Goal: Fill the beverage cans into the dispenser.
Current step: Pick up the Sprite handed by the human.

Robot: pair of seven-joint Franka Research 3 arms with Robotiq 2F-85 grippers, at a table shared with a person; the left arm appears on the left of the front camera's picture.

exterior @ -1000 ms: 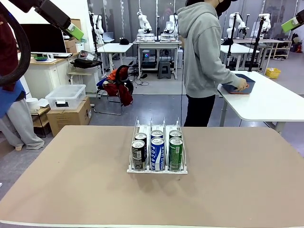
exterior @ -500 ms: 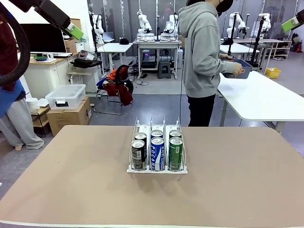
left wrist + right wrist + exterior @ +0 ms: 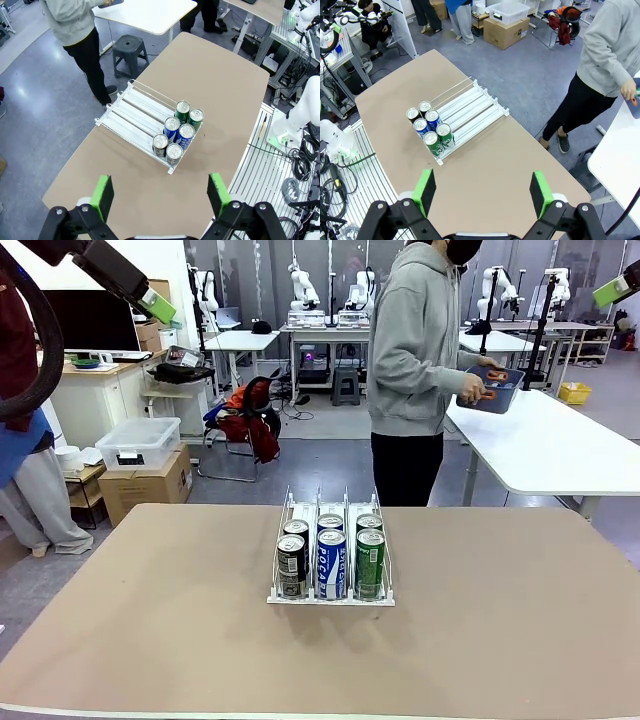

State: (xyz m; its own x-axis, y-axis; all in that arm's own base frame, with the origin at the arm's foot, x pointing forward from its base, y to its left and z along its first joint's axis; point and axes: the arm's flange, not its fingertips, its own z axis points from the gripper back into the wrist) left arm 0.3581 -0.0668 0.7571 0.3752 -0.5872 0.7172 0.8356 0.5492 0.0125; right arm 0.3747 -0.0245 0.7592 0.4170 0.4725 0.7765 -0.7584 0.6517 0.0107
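Green-padded, your left gripper [image 3: 160, 192] hangs high at upper left, fingers apart; at the middle of the tan table [image 3: 150, 620] the clear dispenser [image 3: 330, 599] holds six beverage cans [image 3: 331, 564], two per lane at the front lip (black-and-silver, blue-and-white, green); your right gripper [image 3: 482, 192] hangs upper right, likewise spread.

**Black, green and grey**

The left tool [image 3: 161, 192] and right tool [image 3: 482, 192] are showing black finger links with silver screw heads and green pads [image 3: 103, 196]. A black hose [image 3: 52, 345] is hanging at the robot's left. The person [image 3: 410, 350] is wearing a grey hoodie and black trousers.
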